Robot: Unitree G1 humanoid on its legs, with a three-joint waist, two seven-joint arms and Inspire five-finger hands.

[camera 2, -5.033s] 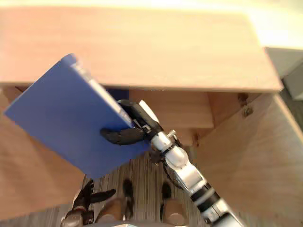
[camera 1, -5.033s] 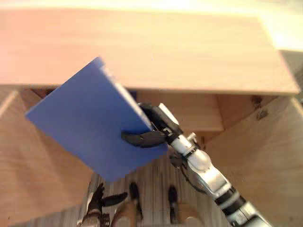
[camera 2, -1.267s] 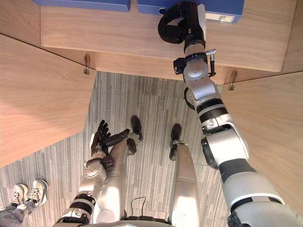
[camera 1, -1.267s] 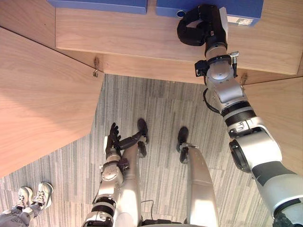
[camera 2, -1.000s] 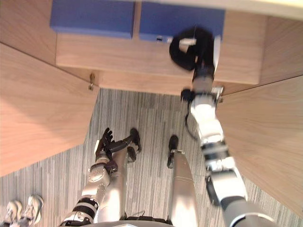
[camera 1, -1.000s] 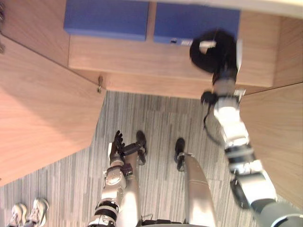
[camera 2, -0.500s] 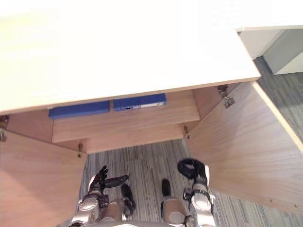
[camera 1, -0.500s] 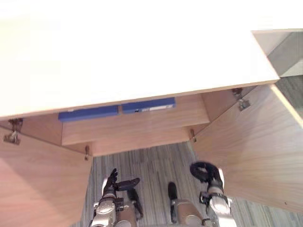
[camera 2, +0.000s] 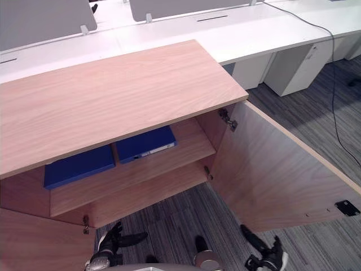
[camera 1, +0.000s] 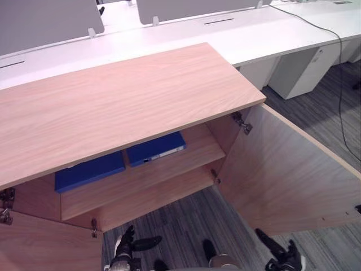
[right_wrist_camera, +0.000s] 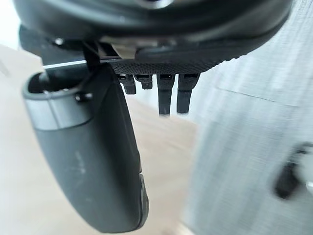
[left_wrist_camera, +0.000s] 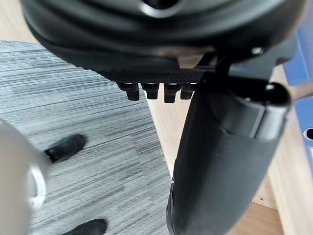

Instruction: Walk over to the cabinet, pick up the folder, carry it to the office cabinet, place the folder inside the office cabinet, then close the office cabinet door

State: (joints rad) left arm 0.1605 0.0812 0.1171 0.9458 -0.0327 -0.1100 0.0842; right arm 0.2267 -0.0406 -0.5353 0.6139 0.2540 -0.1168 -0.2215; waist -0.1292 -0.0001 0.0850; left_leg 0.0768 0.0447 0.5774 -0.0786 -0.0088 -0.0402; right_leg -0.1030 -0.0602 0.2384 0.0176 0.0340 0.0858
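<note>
Folder (camera 1: 155, 149) lies shelved; the open right door (camera 1: 287, 180) hangs just beyond the relaxed, empty right hand (camera 2: 266, 257), farther from the loose left hand (camera 1: 125, 245).

office cabinet (camera 1: 124, 107): light wood grain, doors alike
folder (camera 1: 153, 148): blue, white strip on near edge
second folder (camera 1: 87, 171), left: plain blue
floor (camera 1: 186, 223): grey striped carpet
table (camera 1: 265, 34), far: white
left hand (camera 1: 125, 247), right hand (camera 1: 286, 261): black

I see the office cabinet (camera 2: 113, 96) open.
Blue folder (camera 2: 144, 144) flat on shelf, just beside second blue folder (camera 2: 79, 166); right door (camera 2: 271, 175) wide.
</note>
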